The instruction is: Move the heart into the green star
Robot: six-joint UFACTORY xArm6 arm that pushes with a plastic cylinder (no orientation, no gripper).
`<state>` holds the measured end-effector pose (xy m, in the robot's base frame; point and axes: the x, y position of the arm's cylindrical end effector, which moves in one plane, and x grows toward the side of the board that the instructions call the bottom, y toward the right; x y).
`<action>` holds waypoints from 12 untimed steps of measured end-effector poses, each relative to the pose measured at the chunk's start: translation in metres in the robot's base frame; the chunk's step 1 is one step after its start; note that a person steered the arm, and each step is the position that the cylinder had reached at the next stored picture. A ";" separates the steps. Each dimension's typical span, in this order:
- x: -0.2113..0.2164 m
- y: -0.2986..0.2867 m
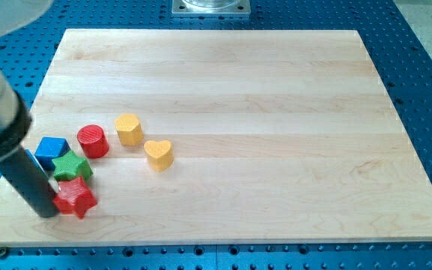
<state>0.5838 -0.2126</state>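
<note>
Our tip (pixel 49 212) carries no claw; it seems to touch the red star (pixel 76 199). The yellow heart (pixel 158 154) waits at three o'clock of the green star (pixel 72 166); sweeping across risks scattering neighbours.

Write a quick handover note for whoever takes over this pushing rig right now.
My tip sits at the board's lower left, right beside the red star, on its left. The yellow heart lies apart, to the right of the cluster, untouched. The green star is wedged between the blue block and the red star. Nothing done yet. Left: bring the tip round to the heart's right side and push it leftward into the green star.
</note>
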 end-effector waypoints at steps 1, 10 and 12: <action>0.004 -0.064; -0.086 0.172; -0.087 0.132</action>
<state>0.4969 -0.0807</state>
